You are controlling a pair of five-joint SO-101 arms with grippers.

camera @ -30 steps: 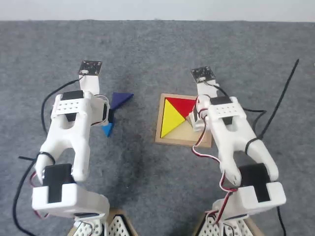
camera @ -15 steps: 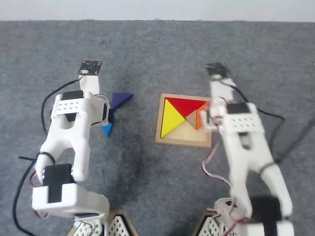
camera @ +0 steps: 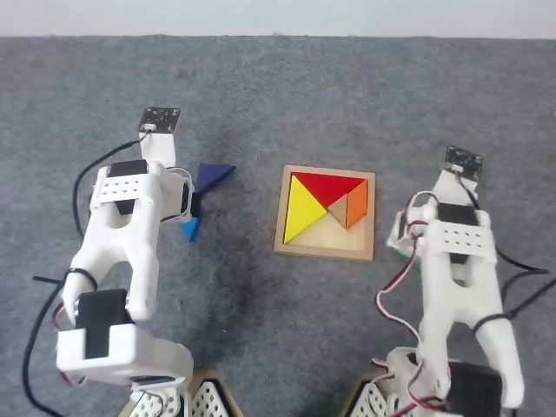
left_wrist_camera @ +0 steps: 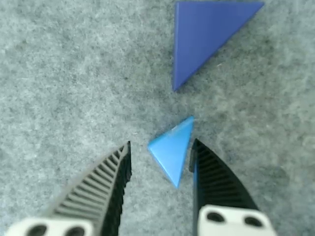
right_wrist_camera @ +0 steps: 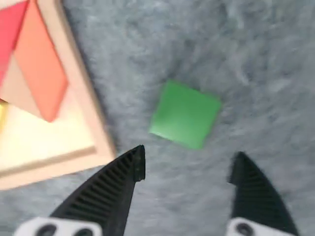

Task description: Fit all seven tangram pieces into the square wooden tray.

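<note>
i have two pickups lined up, and the one that matters most is on the right. the right gripper [right_wrist_camera: 191,156] hangs over the carpet [camera: 261,87], spread wide and holding nothing. the green square [right_wrist_camera: 184,114] lies flat just ahead of its fingertips, centred on the gap but not yet between the jaws. it sits near the tray [right_wrist_camera: 83,93], outside the wall and clear of it. its sides are skewed to the line the jaws close along, so i judge the wrist needs a small turn, or the square will twist as the jaws pinch.

on the other side the left gripper [left_wrist_camera: 162,145] is spread too, with nothing gripped. the light blue triangle [left_wrist_camera: 172,150] lies between its jaws, close to one finger [left_wrist_camera: 211,177], with its long axis running roughly along the fingers. the dark blue triangle [left_wrist_camera: 202,34] lies beyond it, apart.

the tray holds the yellow triangle [camera: 302,211], the red triangle [camera: 328,187] and the orange piece [camera: 356,207], and the part nearest the arms is bare wood. the right arm is much nearer the tray, so i'd take the square first
</note>
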